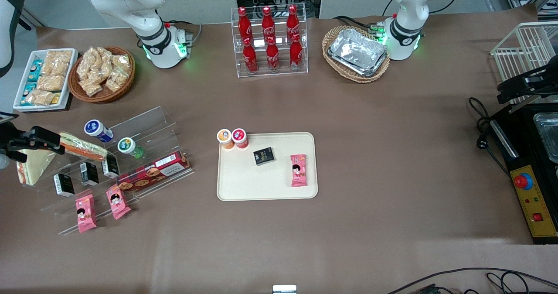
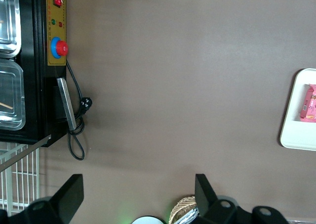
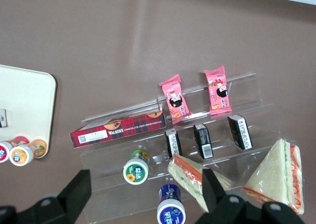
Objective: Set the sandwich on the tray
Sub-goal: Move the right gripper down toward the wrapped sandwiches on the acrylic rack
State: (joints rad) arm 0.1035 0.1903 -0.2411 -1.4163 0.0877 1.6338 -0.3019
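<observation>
I read this as the approach step: nothing is picked up yet. My pincer point(image 1: 32, 142) hangs above the clear stepped display rack point(image 1: 130, 154) at the working arm's end of the table point(image 1: 370, 163), and in the right wrist view its two fingers point(image 3: 74, 197) stand spread wide with nothing between them, so it is open and empty.

Two wrapped sandwiches sit on the rack's upper step. The sandwich point(image 3: 193, 177) I would go for lies on its side just beside the blue-capped cup point(image 3: 171, 211), its orange filling edge showing; the second sandwich point(image 3: 279, 172) rests a little apart, at the rack's outer end. The tray point(image 1: 266, 185) lies well apart toward the middle of the table, already carrying a small black box point(image 1: 264, 156), a pink snack packet point(image 1: 298, 170) and two small cups point(image 1: 232, 138) at one corner.

Next I judge I need to centre over the near sandwich, descend, and close across the wedge without nudging the cup.
</observation>
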